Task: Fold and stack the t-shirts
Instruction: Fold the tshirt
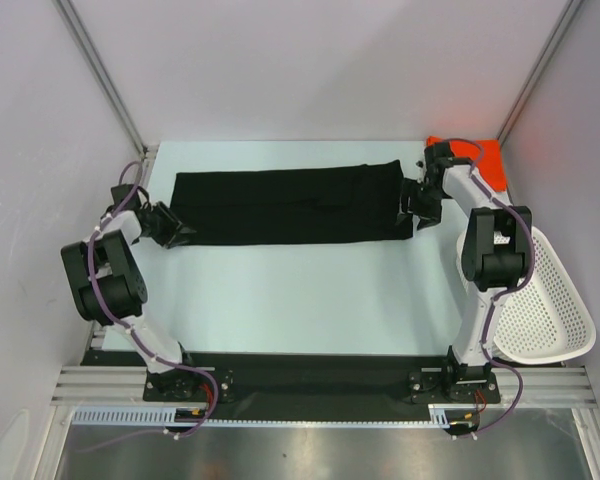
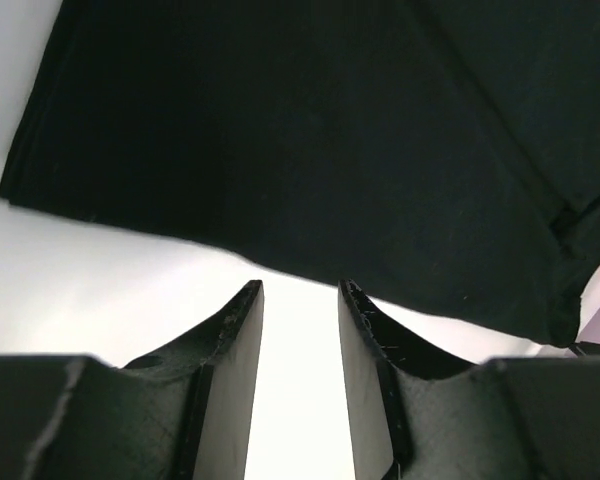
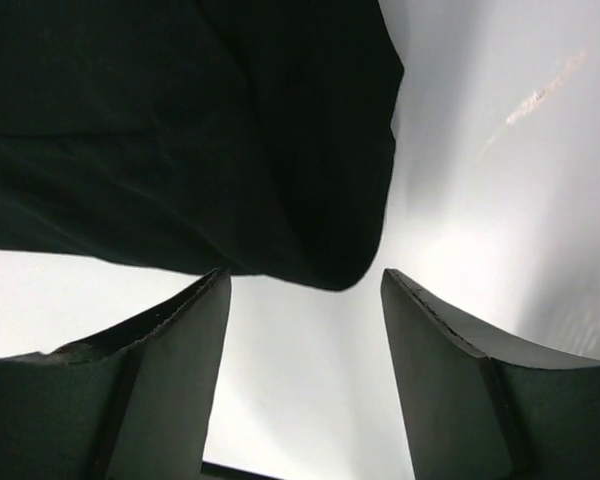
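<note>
Basket (image 1: 545, 300): white mesh, at the near right edge of the bench (image 1: 300, 300), beside the right arm's base, tilted over the bench edge

Left claw (image 1: 172, 226): low at the left side of the bench, at the left end of the black shirt (image 1: 290, 205). Wrist view: fingers (image 2: 235, 340) apart by a narrow gap, only bare bench between them. The shirt's hem lies just past the tips; contact not discernible

Right claw (image 1: 418, 208): at the right end of the same shirt. Wrist view: fingers (image 3: 195, 325) spread wide, bare bench between them. A rounded corner of black cloth sits just ahead of the gap, not clamped

Black shirt: folded into a long band lying left to right across the middle-far part of the bench, flat, with a few lengthwise creases. Its right end is bunched slightly by the right claw. No print visible on the upper face

Orange shirt (image 1: 477, 158): far right corner of the bench, behind the right arm's wrist, partly hidden by it. Apart from the black shirt, not stacked
</note>
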Robot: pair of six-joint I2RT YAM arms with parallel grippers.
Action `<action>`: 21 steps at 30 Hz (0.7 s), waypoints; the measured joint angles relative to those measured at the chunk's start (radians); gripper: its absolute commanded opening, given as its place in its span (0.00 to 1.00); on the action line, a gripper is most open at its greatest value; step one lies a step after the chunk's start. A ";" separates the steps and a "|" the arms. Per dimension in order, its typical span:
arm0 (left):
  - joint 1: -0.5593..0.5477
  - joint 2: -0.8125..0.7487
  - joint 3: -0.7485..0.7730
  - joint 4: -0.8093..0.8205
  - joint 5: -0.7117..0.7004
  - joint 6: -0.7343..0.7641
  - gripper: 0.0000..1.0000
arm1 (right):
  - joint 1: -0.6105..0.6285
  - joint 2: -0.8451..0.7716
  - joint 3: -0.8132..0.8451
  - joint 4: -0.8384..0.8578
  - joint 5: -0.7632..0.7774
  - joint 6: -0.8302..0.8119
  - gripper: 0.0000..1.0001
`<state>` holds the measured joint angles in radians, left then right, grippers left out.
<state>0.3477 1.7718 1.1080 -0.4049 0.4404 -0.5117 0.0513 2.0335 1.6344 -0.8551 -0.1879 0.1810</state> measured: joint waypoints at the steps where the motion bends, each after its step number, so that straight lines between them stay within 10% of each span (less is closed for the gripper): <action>1: 0.000 0.011 0.016 0.000 0.005 0.000 0.41 | 0.002 0.005 0.003 0.005 0.002 -0.004 0.62; 13: -0.001 0.153 0.110 -0.024 -0.003 0.001 0.36 | 0.011 0.066 0.008 0.023 0.035 -0.036 0.23; 21: -0.003 0.196 0.165 -0.066 -0.036 0.024 0.34 | -0.019 0.077 0.009 0.012 0.110 -0.031 0.21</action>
<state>0.3443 1.9678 1.2732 -0.4713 0.4046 -0.4873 0.0322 2.1109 1.6432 -0.8433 -0.0780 0.1497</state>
